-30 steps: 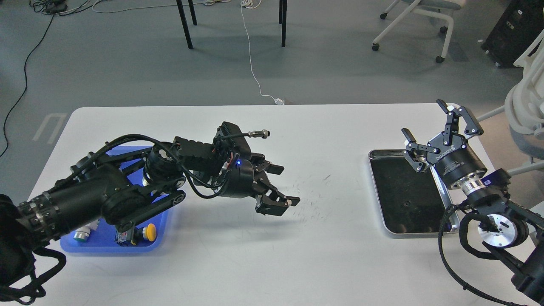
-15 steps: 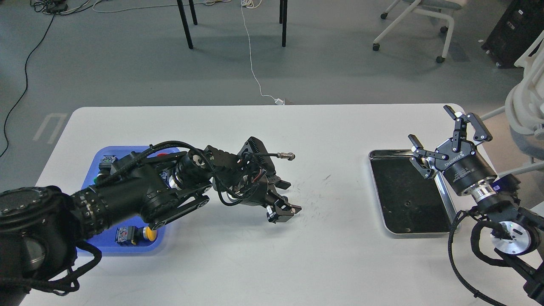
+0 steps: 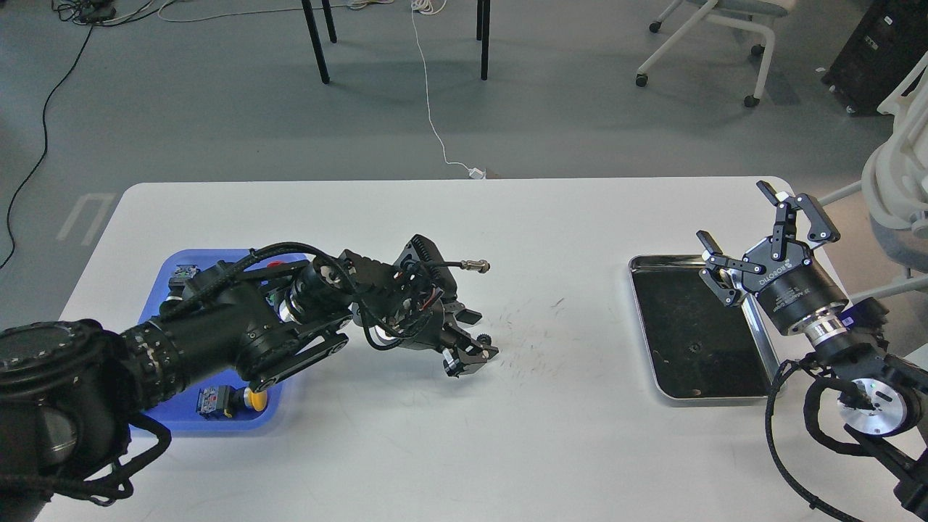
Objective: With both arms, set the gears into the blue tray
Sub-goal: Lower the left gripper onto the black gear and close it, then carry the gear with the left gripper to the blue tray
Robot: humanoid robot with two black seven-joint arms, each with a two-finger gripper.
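My left gripper (image 3: 484, 336) is low over the middle of the white table, open, with a tiny black gear (image 3: 481, 338) between its fingers, close to the lower one. I cannot tell whether the fingers touch it. Another small gear (image 3: 694, 347) lies on the black lining of the silver tray (image 3: 765, 341) at the right. The blue tray (image 3: 217, 424) sits at the left, largely hidden under my left arm. My right gripper (image 3: 738, 216) hangs open and empty above the silver tray's far right corner.
Push-button switches lie in the blue tray, one with a yellow cap (image 3: 254, 399). A cable plug (image 3: 475, 265) sticks out from my left wrist. Scuff marks cover the table's middle. Office chairs stand beyond the right edge.
My left arm dropped towards the table and drew slightly left, and a gear now shows between its fingers. My right gripper shifted a little right early on, then stayed put.
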